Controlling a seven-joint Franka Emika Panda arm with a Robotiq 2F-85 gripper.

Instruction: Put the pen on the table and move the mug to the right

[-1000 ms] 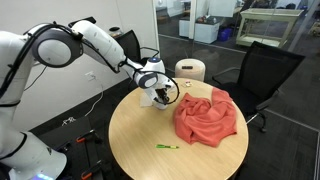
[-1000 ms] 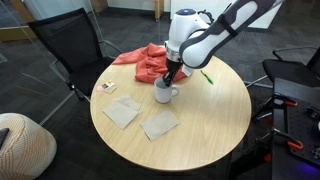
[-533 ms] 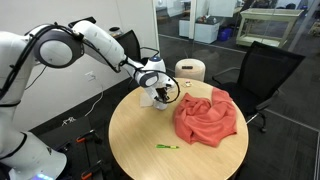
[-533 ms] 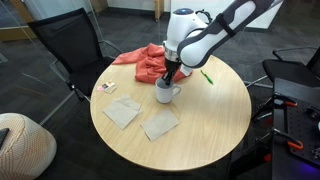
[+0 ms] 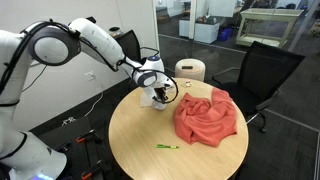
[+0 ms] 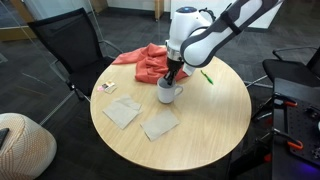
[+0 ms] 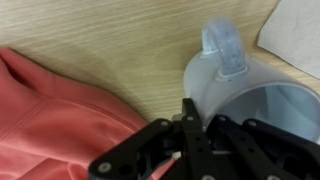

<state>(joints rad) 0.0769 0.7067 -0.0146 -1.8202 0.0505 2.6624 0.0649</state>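
The white-grey mug (image 5: 160, 99) stands on the round light wood table (image 5: 135, 140), next to the red cloth. It also shows in the other exterior view (image 6: 170, 95) and fills the wrist view (image 7: 250, 85), handle up. My gripper (image 6: 172, 82) reaches down onto the mug's rim and is shut on it; in the wrist view a finger (image 7: 190, 120) clamps the wall. The green pen (image 5: 167, 147) lies flat on the table apart from the mug, and shows beyond the arm in an exterior view (image 6: 207, 76).
A crumpled red cloth (image 5: 208, 115) lies beside the mug (image 6: 145, 62) (image 7: 50, 120). Two grey napkins (image 6: 122, 112) (image 6: 160, 124) and a small card (image 6: 107, 87) lie on the table. A cream cylinder (image 5: 190, 70) and black chairs (image 5: 265, 65) (image 6: 65, 45) stand around it.
The mug and my gripper have shifted slightly across the table, away from the napkins' side. The pen and cloth have not moved.
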